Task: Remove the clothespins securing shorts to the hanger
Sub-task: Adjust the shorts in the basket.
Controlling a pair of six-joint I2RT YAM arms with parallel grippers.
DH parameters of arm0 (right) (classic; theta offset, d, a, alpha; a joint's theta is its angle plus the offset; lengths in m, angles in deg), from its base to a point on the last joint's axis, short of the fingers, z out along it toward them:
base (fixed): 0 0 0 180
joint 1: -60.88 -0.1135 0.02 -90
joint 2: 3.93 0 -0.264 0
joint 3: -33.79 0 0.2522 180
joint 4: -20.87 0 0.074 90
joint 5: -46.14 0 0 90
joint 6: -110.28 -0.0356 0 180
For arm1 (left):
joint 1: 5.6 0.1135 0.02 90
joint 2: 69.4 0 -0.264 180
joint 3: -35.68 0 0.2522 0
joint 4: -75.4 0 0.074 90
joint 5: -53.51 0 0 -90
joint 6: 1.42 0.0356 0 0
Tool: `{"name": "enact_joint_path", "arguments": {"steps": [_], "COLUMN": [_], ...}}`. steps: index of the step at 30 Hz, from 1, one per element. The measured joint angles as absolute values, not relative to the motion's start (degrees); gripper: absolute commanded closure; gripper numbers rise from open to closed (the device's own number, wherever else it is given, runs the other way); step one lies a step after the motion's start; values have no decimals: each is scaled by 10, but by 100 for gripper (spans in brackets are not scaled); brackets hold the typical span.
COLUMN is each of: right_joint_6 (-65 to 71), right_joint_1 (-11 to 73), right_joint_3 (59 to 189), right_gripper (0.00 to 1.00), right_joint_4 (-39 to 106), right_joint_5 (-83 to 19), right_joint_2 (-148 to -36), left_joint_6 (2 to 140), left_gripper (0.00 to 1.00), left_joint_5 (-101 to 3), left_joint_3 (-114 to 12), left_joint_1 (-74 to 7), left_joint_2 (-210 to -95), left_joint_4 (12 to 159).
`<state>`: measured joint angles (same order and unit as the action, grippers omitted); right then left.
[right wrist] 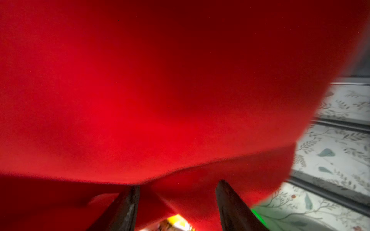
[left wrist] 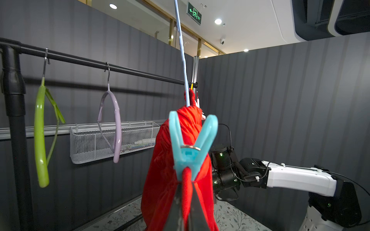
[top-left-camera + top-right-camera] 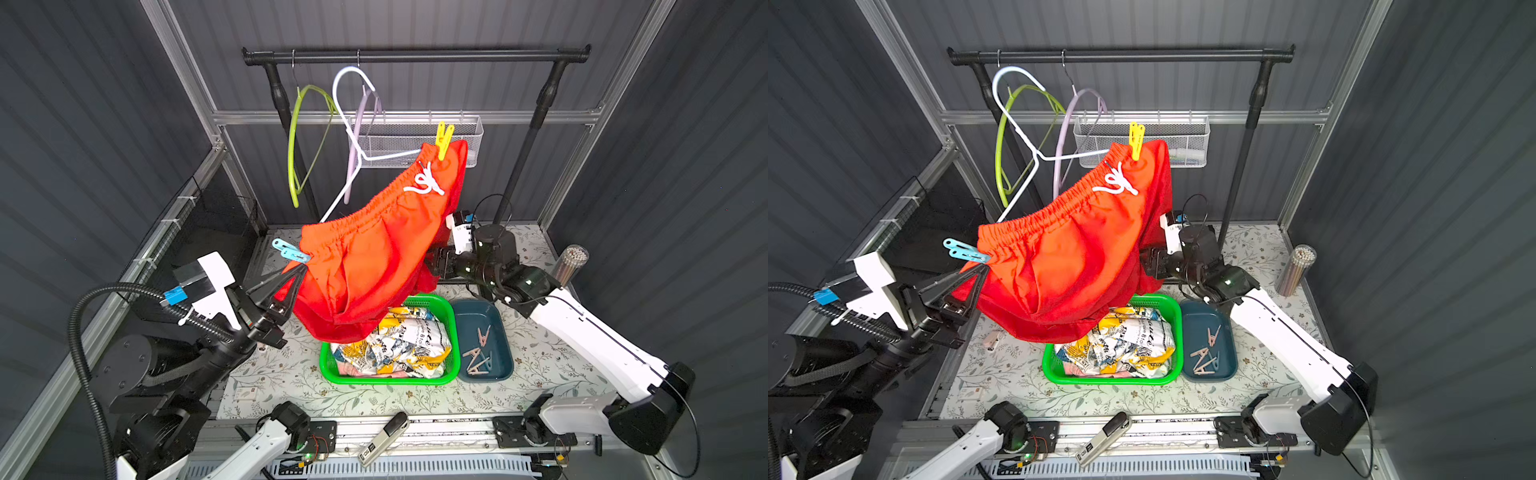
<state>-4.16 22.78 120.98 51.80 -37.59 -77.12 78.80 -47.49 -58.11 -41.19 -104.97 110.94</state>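
1. Above the green basket [image 3: 456, 340] hang the red shorts [image 3: 374, 257], stretched on a white hanger [image 3: 390, 156] that slants in the air in front of the black rail [image 3: 457, 55] at the back; their lower hem sags onto the basket's far edge.
2. Higher than the basket and toward the back, a yellow clothespin [image 3: 444, 139] clips the raised end of the waistband, with the white drawstring [image 3: 424, 185] knotted just below it.
3. Up and to the left of the basket, a light blue clothespin [image 3: 289, 250] pinches the low end of the waistband; the left wrist view shows it upright, its two legs spread and its mouth biting a roll of red cloth.
4. Just beneath that clothespin, the left gripper [image 3: 304, 268] is clamped tight on the same roll of the red shorts.
5. Behind the basket's right far corner, the right gripper [image 1: 178, 185] is partly hidden by the shorts in both top views; its wrist view shows the two fingers [image 1: 128, 206] standing apart, loose red cloth bulging between them and nothing pinched.
6. Inside the basket lie the newspaper-print shorts [image 3: 415, 336], crumpled.
7. Touching the basket's right side sits a dark teal tray [image 3: 473, 316] holding several beige-pink clothespins [image 3: 478, 353].
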Motion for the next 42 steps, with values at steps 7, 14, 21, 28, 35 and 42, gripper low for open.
{"name": "enact_joint_path", "arguments": {"steps": [7, 14, 21, 28, 35, 42], "right_joint_6": [-48, -52, -52, -55, -83, -118], "right_joint_1": [213, 306, 438, 445, 411, 306], "right_joint_3": [1159, 1137, 1146, 1205, 1219, 1202], "right_gripper": [37, 38, 40, 40, 40, 40], "right_joint_4": [546, 608, 625, 598, 554, 530], "right_joint_5": [-433, -484, -456, -409, -362, -347], "right_joint_2": [-688, -594, -602, -711, -775, -804], "left_joint_6": [789, 798, 813, 821, 824, 823], "left_gripper": [100, 100, 100, 100, 100, 100], "left_joint_5": [-455, -421, -404, -400, -412, -423], "left_joint_3": [-585, -596, -597, -597, -597, -597], "left_joint_1": [-429, -474, -498, -499, -503, -503], "left_joint_2": [-1025, -991, -989, -989, -992, -1013], "left_joint_4": [1155, 1166, 1170, 1175, 1173, 1166]}}
